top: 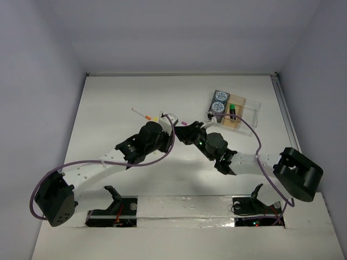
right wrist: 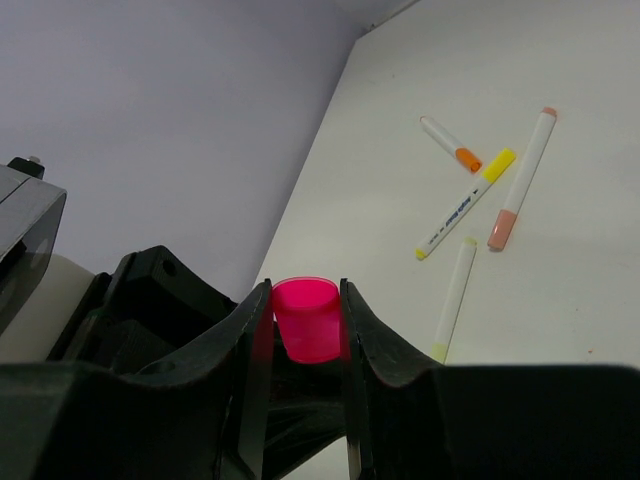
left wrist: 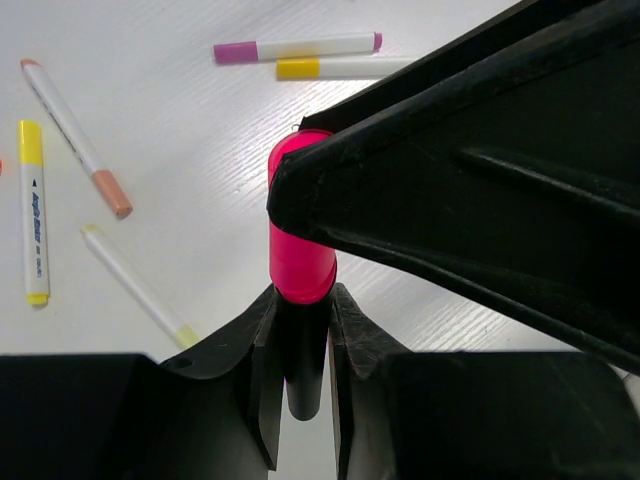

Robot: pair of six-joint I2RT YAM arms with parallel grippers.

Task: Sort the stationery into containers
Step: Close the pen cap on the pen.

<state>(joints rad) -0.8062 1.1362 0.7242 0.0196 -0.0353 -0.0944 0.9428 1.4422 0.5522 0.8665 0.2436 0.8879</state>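
Observation:
A black marker body (left wrist: 303, 370) with a pink-red cap (left wrist: 300, 250) hangs above the table between both grippers. My left gripper (left wrist: 302, 300) is shut on the black body. My right gripper (right wrist: 306, 300) is shut on the pink-red cap (right wrist: 307, 318). In the top view the two grippers meet nose to nose mid-table, left (top: 171, 130) and right (top: 185, 132). Several thin white pens lie on the table: pink-purple end (left wrist: 295, 48), yellow end (left wrist: 335, 68), orange end (left wrist: 75, 135). The clear tray (top: 252, 107) holds two patterned canisters (top: 219, 100) and a green piece (top: 231, 110).
More pens lie left of the grippers: a yellow-ended one (left wrist: 32, 210) and a pale one (left wrist: 135, 285); in the top view an orange-tipped pen (top: 142, 114) shows there. White walls close the table at back and sides. Purple cables loop off both arms.

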